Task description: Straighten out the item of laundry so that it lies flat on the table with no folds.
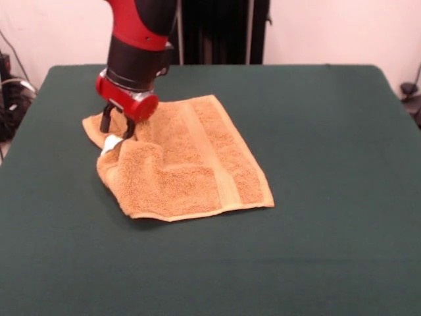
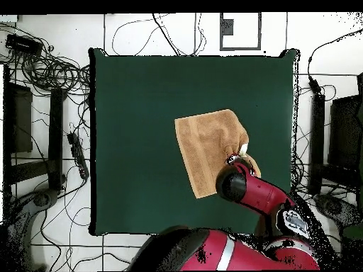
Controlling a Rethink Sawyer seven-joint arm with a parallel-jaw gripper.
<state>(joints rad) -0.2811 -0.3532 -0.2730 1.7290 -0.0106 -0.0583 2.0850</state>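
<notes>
Claw (image 1: 116,125) looks pinched shut on the towel (image 1: 191,164) right by its white care tag (image 1: 110,143), bunched corner directly underneath. I'd drag outward, low and slow, along the worktop (image 1: 316,131).

Robot lab — cables (image 2: 53,67) strewn over tiled floor (image 2: 177,32), felt-topped table (image 2: 142,106), equipment racks (image 2: 18,120).

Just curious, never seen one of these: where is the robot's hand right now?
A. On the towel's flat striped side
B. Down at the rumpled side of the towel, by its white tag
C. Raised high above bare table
B: the hand is down in the towel's rumpled edge beside the white tag.
</notes>
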